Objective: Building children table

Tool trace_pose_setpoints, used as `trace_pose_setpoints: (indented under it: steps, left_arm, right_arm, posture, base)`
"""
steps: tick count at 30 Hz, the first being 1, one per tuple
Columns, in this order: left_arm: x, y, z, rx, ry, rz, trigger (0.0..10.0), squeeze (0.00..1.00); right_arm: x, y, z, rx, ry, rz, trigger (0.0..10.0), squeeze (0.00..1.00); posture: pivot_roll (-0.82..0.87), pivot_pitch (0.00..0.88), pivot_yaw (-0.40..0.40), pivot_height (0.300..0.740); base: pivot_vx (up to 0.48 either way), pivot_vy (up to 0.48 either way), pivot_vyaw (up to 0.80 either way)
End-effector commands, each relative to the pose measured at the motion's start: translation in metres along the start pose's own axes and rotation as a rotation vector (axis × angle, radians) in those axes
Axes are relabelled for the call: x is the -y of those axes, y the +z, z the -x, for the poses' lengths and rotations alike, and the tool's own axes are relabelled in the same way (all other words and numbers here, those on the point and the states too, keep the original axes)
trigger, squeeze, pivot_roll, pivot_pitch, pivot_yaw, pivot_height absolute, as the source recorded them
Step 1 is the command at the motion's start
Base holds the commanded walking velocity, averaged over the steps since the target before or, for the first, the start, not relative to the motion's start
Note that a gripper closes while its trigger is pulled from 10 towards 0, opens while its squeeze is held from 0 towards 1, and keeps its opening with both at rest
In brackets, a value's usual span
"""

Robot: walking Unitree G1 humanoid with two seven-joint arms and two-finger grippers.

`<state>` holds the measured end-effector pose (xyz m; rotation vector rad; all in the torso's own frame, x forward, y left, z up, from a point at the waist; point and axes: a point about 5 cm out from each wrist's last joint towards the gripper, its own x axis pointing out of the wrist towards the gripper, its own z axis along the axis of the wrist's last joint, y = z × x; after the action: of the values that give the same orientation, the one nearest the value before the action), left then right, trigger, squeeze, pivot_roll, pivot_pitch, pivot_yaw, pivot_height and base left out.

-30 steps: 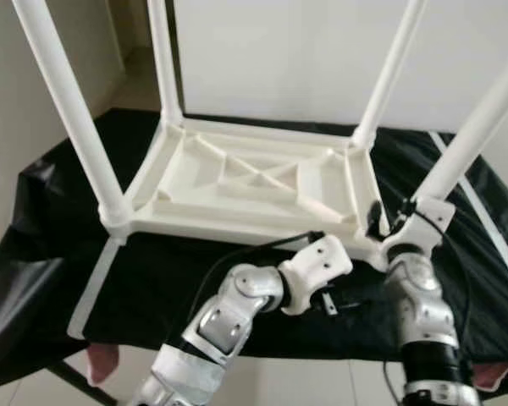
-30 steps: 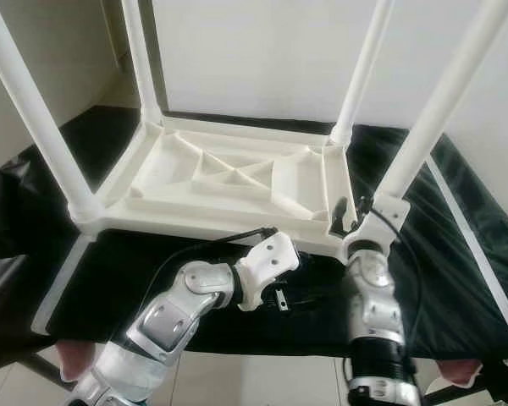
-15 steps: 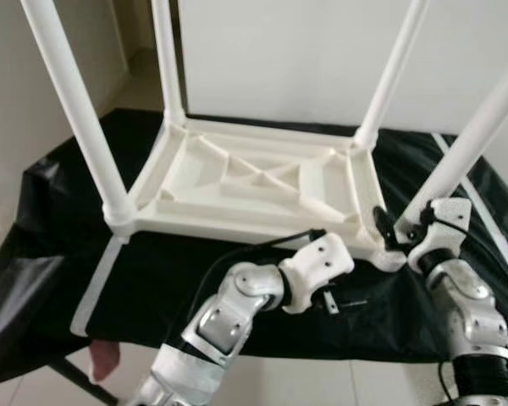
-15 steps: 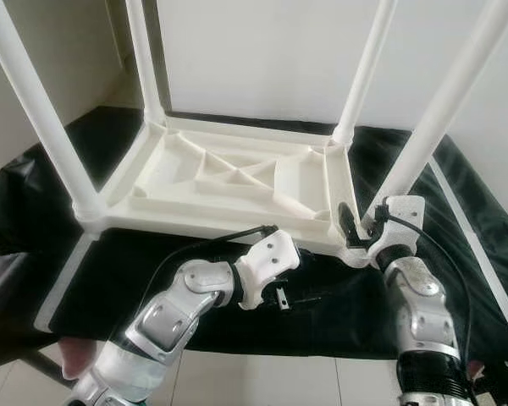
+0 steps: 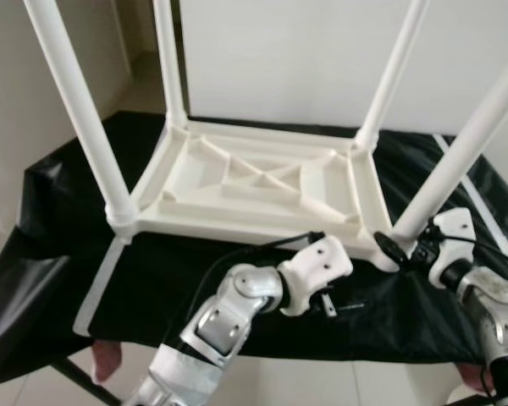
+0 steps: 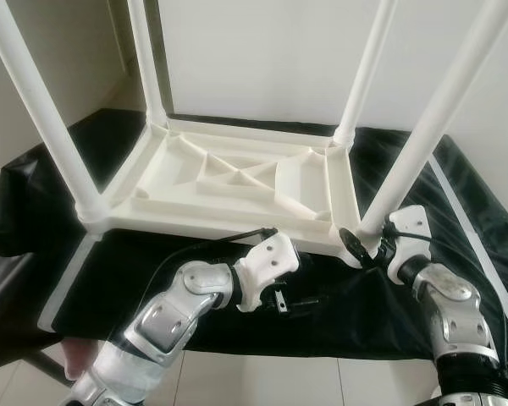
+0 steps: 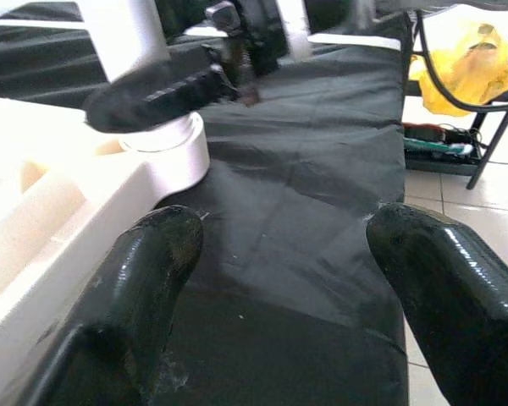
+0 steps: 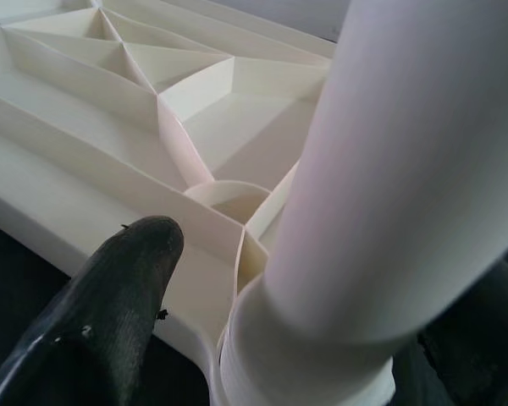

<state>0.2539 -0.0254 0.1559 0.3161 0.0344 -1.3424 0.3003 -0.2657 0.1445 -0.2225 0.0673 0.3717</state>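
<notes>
A white plastic children's table (image 5: pixel 237 222) lies upside down on a black-covered worktop (image 5: pixel 152 271), its legs pointing up. My right gripper (image 5: pixel 400 250) is at the foot of the near right leg (image 5: pixel 466 152). Its fingers (image 8: pixel 110 313) straddle that leg (image 8: pixel 389 169), with a gap showing on one side, so it stands open. My left gripper (image 7: pixel 279 254) hovers open over the black cloth, just in front of the table's near rim (image 7: pixel 59 245), with nothing between its fingers. From the left wrist, one right finger (image 7: pixel 161 91) shows beside the leg socket (image 7: pixel 173 148).
White strips lie on the cloth at the left edge (image 5: pixel 97 288) and far right (image 5: pixel 483 211). A white wall stands behind. Off the worktop's end are a yellow bag (image 7: pixel 478 59) and a black metal frame (image 7: pixel 499 127) on the tiled floor.
My right forearm has swung out to the right and lower, while its gripper stays at the foot of the near right leg. The left arm has stayed put.
</notes>
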Motion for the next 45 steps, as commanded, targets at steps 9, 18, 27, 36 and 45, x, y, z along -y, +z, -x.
trace_pose_setpoints:
  steps: [9, 18, 27, 36, 45]
  left_arm:
    - [0.001, -0.003, -0.001, -0.017, -0.004, 0.015, 10.0, 0.0]
    - [-0.002, -0.001, 0.002, -0.014, 0.016, 0.012, 10.0, 0.0]
    - [-0.002, 0.0, 0.003, -0.013, 0.023, 0.016, 10.0, 0.0]
    - [-0.002, 0.0, 0.004, -0.014, 0.022, 0.017, 10.0, 0.0]
    - [-0.002, 0.001, 0.004, -0.01, 0.019, 0.016, 10.0, 0.0]
  right_arm:
    - [0.004, 0.001, -0.012, -0.008, 0.039, 0.044, 10.0, 0.0]
    - [0.015, -0.01, -0.018, -0.056, -0.004, 0.033, 0.0, 0.0]
    - [0.015, -0.023, -0.014, -0.079, -0.03, -0.028, 0.0, 0.0]
    - [0.015, -0.029, -0.012, -0.052, -0.073, -0.093, 10.0, 0.0]
    - [0.016, -0.037, -0.014, -0.06, -0.133, -0.27, 10.0, 0.0]
  posture:
    - [-0.02, 0.0, -0.022, 0.74]
    - [-0.01, 0.0, -0.027, 0.74]
    - [-0.01, 0.0, -0.025, 0.74]
    - [-0.01, 0.0, -0.022, 0.74]
    - [-0.01, 0.0, -0.01, 0.74]
  base:
    - [0.0, 0.0, 0.0]
    - [0.0, 0.0, 0.0]
    - [0.0, 0.0, 0.0]
    - [0.0, 0.0, 0.0]
    - [0.0, 0.0, 0.0]
